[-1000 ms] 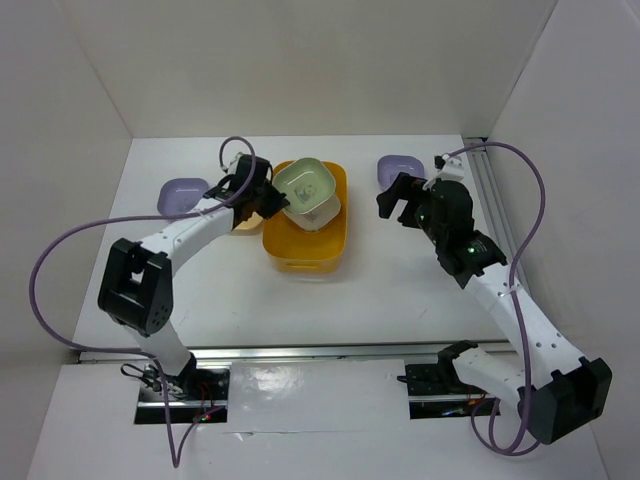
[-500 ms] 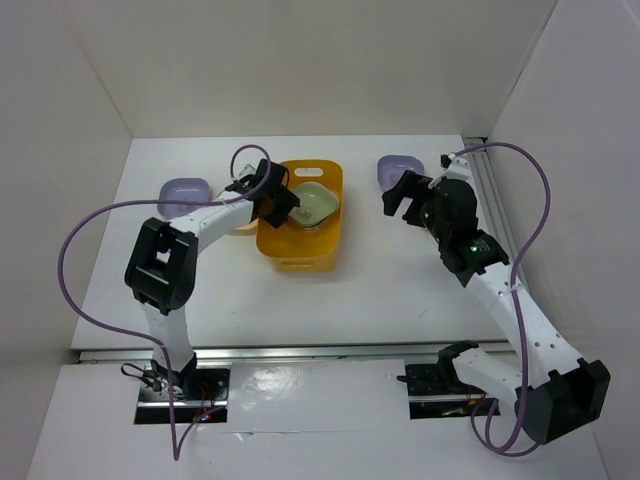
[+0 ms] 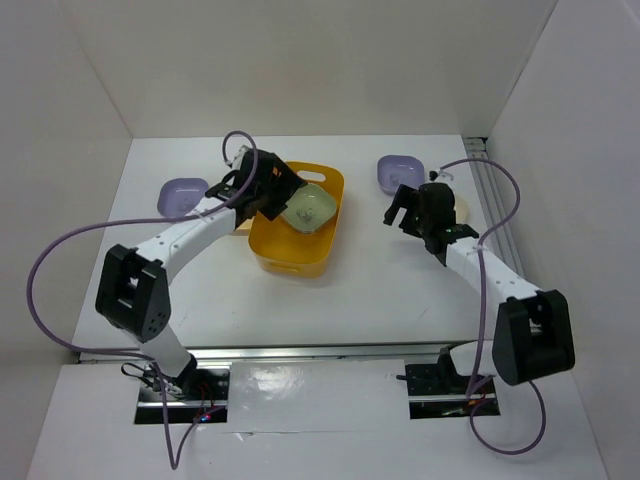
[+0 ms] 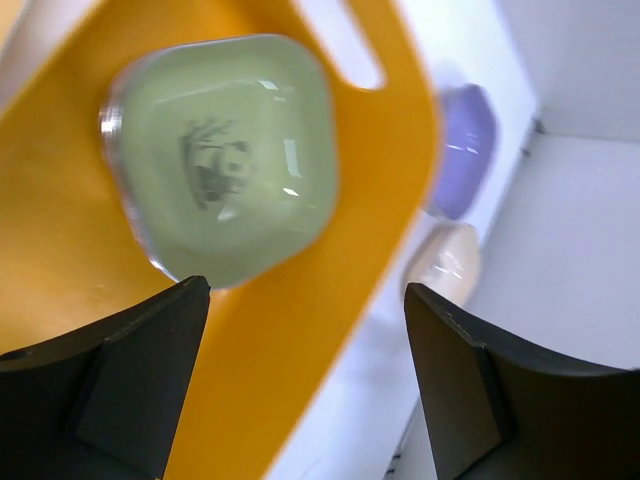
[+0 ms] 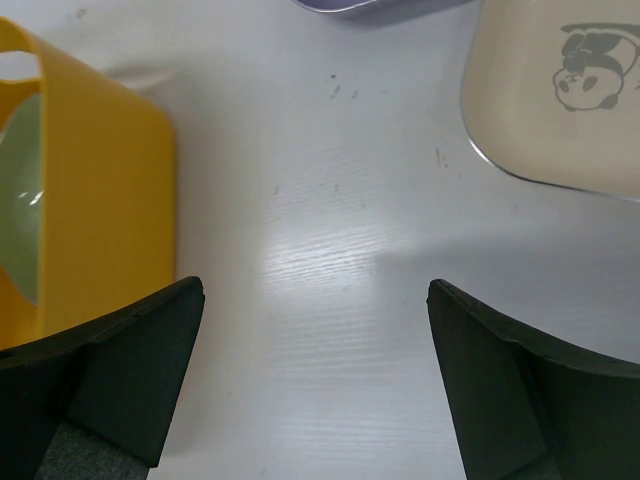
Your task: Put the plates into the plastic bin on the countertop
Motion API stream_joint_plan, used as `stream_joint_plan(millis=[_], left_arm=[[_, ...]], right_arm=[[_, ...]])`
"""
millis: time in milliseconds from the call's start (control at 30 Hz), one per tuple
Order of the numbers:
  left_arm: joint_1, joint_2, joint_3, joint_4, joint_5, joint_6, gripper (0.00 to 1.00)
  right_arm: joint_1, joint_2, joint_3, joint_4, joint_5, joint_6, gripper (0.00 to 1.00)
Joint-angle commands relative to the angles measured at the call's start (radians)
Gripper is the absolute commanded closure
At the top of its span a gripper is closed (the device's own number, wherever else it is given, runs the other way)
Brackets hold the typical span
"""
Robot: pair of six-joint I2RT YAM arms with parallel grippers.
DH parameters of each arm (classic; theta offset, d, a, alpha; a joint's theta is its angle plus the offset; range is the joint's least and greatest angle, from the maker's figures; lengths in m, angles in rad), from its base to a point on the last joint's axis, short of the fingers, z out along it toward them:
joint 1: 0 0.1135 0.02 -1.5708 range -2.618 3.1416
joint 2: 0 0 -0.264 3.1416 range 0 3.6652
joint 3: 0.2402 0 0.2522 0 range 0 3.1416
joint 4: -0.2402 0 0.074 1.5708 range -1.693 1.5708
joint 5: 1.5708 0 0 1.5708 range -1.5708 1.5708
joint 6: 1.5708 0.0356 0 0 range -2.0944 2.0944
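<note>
Since a second ago the left gripper has sprung wide, empty, above the bin, where the green plate now lies flat. The right gripper is likewise wide open and empty, low over the desk. The cream plate lies just to its right and a lavender plate just beyond, so the right arm, elbow bent, is much the nearer.

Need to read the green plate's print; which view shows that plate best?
Left wrist: the green plate shows large at upper left, print plain, lying in the bin. Top view shows it small, print unreadable. Right wrist catches only a green sliver over the bin's rim.
</note>
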State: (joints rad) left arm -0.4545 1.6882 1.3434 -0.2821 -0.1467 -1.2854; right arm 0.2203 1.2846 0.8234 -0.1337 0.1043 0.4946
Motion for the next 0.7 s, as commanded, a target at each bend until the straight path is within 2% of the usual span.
stream_joint_plan(millis=[0, 67, 167, 200, 233, 400, 533, 667], left_arm=[[-0.01, -0.094, 0.016, 0.058, 0.036, 0.072, 0.08], [-0.021, -0.133, 0.016, 0.032, 0.024, 0.113, 0.08], [-0.044, -0.218, -0.004, -0.058, -0.077, 0.175, 0.07], [-0.044, -0.243, -0.004, -0.086, -0.109, 0.185, 0.03], [-0.044, -0.293, -0.036, -0.112, -0.172, 0.186, 0.0], [-0.044, -0.476, -0.171, -0.201, -0.286, 0.222, 0.0], [-0.033, -0.613, -0.311, -0.221, -0.297, 0.242, 0.0], [-0.004, -0.697, -0.384, -0.239, -0.306, 0.253, 0.0]], right_arm=[[-0.039, 0.063, 0.04, 0.135, 0.009, -0.059, 0.0], [-0.058, 0.137, 0.091, 0.135, 0.034, -0.103, 0.0], [-0.081, 0.234, 0.147, 0.144, 0.067, -0.136, 0.0], [-0.091, 0.26, 0.163, 0.135, 0.067, -0.136, 0.0], [-0.091, 0.286, 0.187, 0.135, 0.081, -0.146, 0.0], [-0.122, 0.458, 0.264, 0.135, 0.112, -0.185, 0.03], [-0.133, 0.567, 0.325, 0.108, 0.123, -0.185, 0.14], [-0.133, 0.59, 0.298, 0.118, 0.133, -0.176, 0.28]])
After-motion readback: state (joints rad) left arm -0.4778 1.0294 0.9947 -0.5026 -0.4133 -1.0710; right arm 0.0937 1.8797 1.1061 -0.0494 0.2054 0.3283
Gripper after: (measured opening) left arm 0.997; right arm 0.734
